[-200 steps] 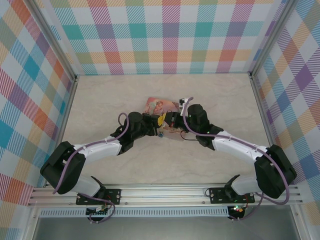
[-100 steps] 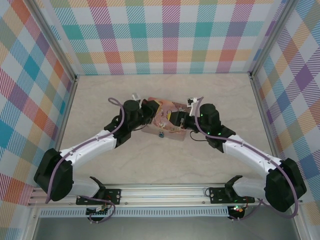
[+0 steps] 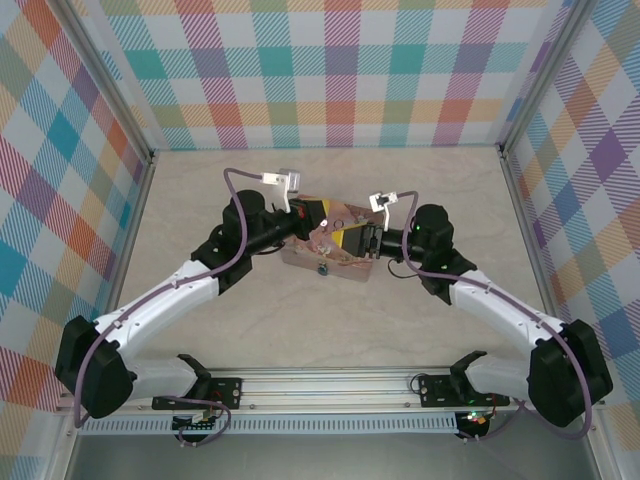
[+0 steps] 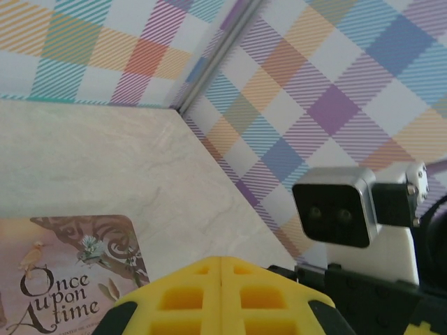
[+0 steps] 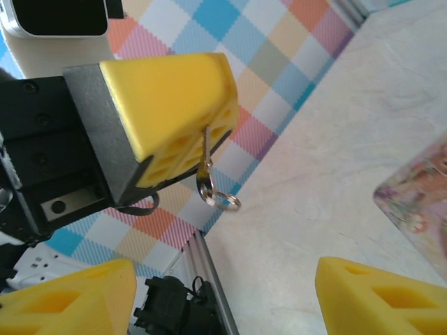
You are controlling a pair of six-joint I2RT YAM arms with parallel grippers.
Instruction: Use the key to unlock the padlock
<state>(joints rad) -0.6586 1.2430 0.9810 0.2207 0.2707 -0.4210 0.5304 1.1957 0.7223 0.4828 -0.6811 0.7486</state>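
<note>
The key (image 5: 207,162) is a slim metal blade with a small ring (image 5: 225,202) hanging from it. It sticks out of the seam of my left gripper (image 4: 222,293), which is shut on it and raised over the far left part of the pink tin (image 3: 330,252). The left gripper's yellow fingers (image 5: 174,112) fill the upper left of the right wrist view. My right gripper (image 5: 223,307) is open with nothing between its fingers, and it faces the key from the tin's right side. The tiny blue padlock (image 3: 322,268) sits at the tin's near edge.
The tin lid (image 4: 77,269) reads "Once upon a time". Both wrists (image 3: 400,235) crowd over the tin at mid-table. Plaid walls (image 3: 330,80) and metal corner posts (image 4: 216,59) close in the marble tabletop (image 3: 450,190).
The right gripper has opened and drawn back to the right. The left gripper, still shut, has lifted higher and moved slightly toward the far side.
</note>
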